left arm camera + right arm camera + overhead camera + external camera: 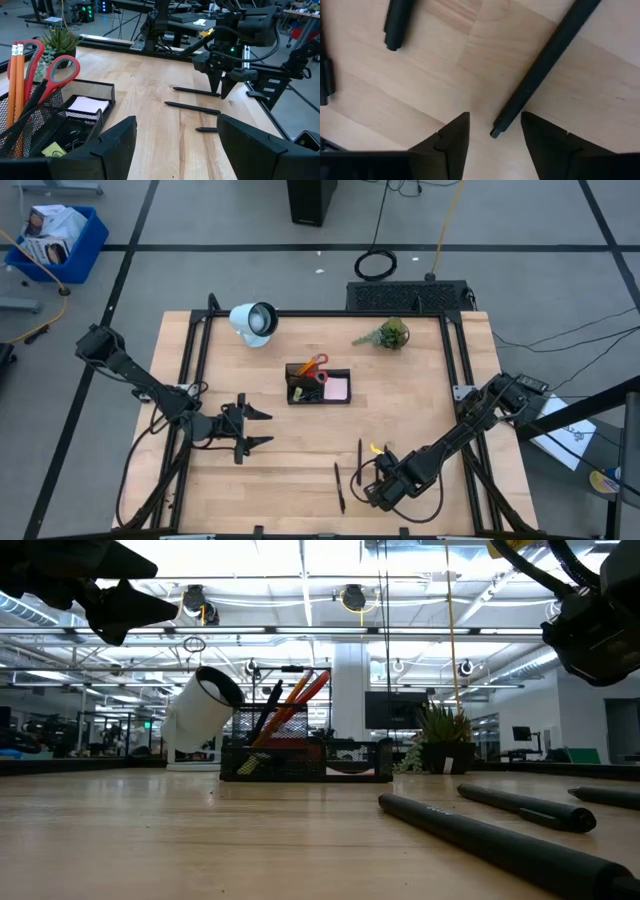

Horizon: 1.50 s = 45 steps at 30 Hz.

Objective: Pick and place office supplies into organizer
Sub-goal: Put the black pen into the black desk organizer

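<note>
The black mesh organizer [318, 386] stands mid-table with red-handled scissors [47, 75], orange pencils [15, 85] and a pink pad [337, 388] in it. Three black pens lie flat on the wood near the table's front right: one [545, 60], one [397, 22] and one [339, 486]. My right gripper [494, 119] points down, open, a finger on either side of the first pen's end [496, 132], with gaps showing on both sides. My left gripper [255, 430] hovers open, left of the organizer, nothing between its fingers.
A white round lamp [254, 321] and a small green plant [388, 334] stand at the table's far side. A small yellow piece [376, 448] is on my right arm. Bare wood lies between the organizer and the pens.
</note>
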Each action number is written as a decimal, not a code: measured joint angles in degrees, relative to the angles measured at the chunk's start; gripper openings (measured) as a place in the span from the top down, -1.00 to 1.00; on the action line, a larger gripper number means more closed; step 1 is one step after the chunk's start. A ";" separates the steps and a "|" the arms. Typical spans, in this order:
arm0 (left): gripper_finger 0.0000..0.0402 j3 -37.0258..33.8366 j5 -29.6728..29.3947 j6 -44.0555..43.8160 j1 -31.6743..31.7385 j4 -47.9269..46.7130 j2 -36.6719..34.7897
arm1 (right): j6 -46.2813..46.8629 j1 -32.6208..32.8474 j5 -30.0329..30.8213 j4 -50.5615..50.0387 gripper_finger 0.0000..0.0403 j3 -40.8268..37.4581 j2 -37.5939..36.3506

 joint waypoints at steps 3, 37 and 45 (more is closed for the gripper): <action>-0.39 0.00 0.25 -0.05 0.00 -0.07 0.00 | -0.62 0.00 -0.51 -2.80 0.18 -0.03 0.11; -0.38 0.00 1.33 0.24 0.04 2.66 0.02 | -9.52 0.17 3.55 -10.50 0.93 -0.20 2.47; -0.39 0.00 -1.03 -2.30 0.17 5.11 0.02 | -11.24 0.15 3.84 -11.44 0.84 -0.20 2.44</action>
